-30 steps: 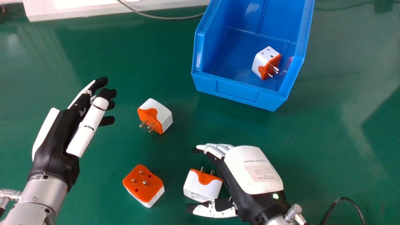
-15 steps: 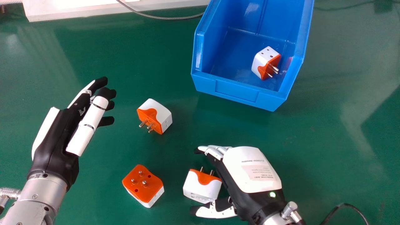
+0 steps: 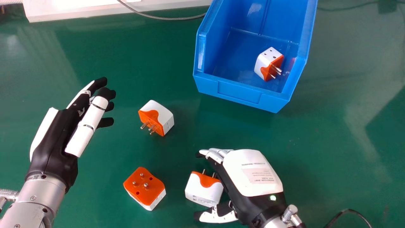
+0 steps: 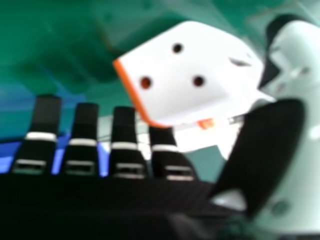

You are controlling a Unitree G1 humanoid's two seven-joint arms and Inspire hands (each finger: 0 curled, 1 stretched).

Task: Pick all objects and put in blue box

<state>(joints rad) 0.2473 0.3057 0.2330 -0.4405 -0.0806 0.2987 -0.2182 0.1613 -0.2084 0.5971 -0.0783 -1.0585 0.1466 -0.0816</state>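
The right hand (image 3: 251,177), fingers wide, partly hides a boxy adapter (image 3: 203,191); the left hand's (image 3: 60,139) fingers extend; the smooth blue box (image 3: 239,91) is cropped.

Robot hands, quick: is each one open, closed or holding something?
Left hand: open, holding nothing.
Right hand: open, a white-and-orange plug adapter between its fingers and thumb, not gripped.

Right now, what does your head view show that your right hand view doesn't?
Head view: a plug lying inside the box. Right hand view: three round holes, seen face-on, in the near plug. Both views: that near plug, white with orange, between the fingers and thumb of my right hand.
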